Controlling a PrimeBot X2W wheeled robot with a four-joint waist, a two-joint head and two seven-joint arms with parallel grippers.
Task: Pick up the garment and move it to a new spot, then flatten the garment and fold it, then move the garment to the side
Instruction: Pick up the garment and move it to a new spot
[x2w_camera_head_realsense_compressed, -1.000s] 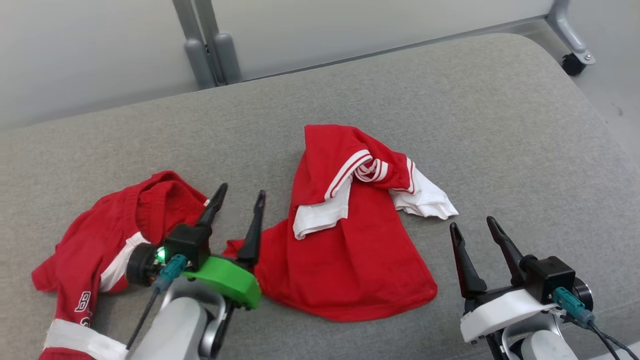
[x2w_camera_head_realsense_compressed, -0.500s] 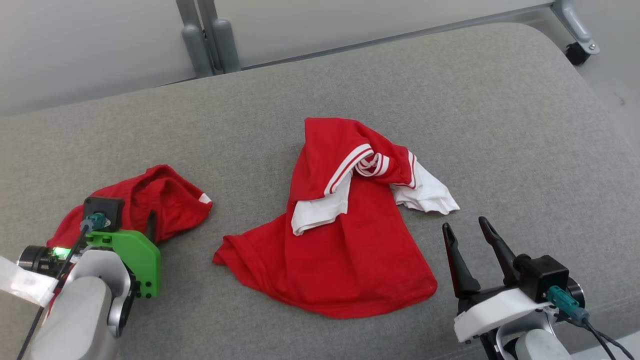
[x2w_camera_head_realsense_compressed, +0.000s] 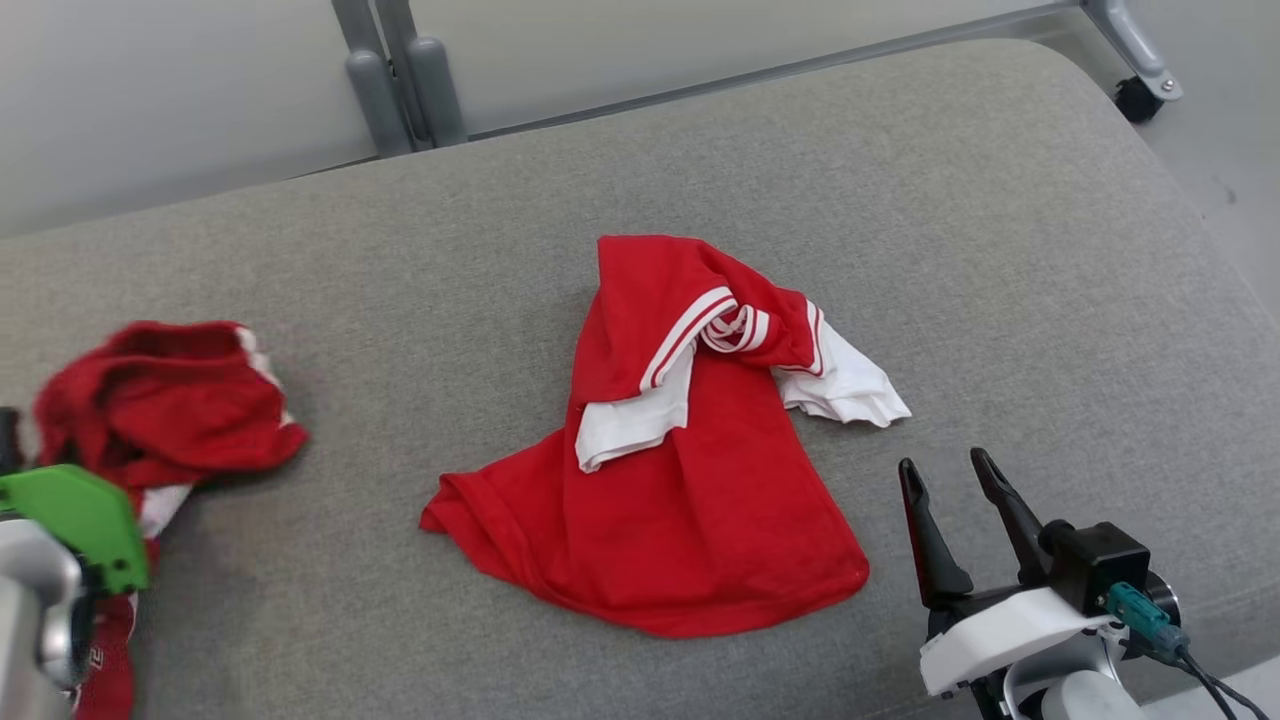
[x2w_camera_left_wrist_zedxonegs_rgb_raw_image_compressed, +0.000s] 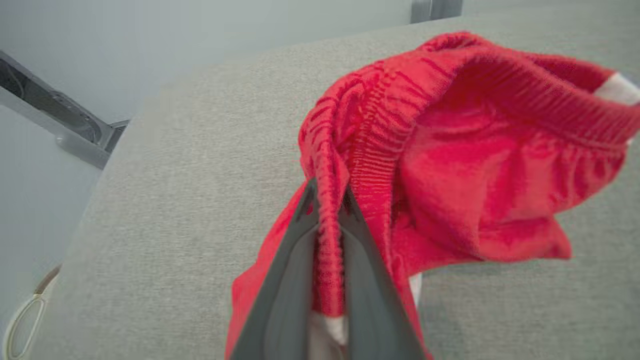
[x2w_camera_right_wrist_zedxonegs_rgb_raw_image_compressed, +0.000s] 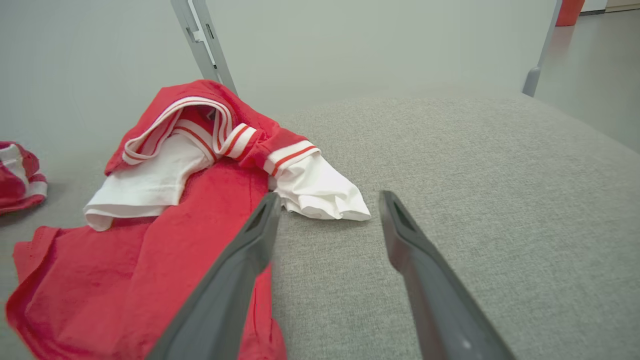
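Left wrist view gave me the clearest read: my left gripper (x2w_camera_left_wrist_zedxonegs_rgb_raw_image_compressed: 327, 192) was pinched tight on the ribbed waistband of the red shorts (x2w_camera_left_wrist_zedxonegs_rgb_raw_image_compressed: 475, 165), the elastic squeezed between both fingers. From the head camera, the shorts (x2w_camera_head_realsense_compressed: 160, 400) sat bunched at the far left of the grey cushion (x2w_camera_head_realsense_compressed: 900, 200), well apart from the red and white shirt (x2w_camera_head_realsense_compressed: 680, 500) crumpled at its middle. My right gripper (x2w_camera_head_realsense_compressed: 942, 460) hovered near the shirt's lower right hem, fingers spread and empty.
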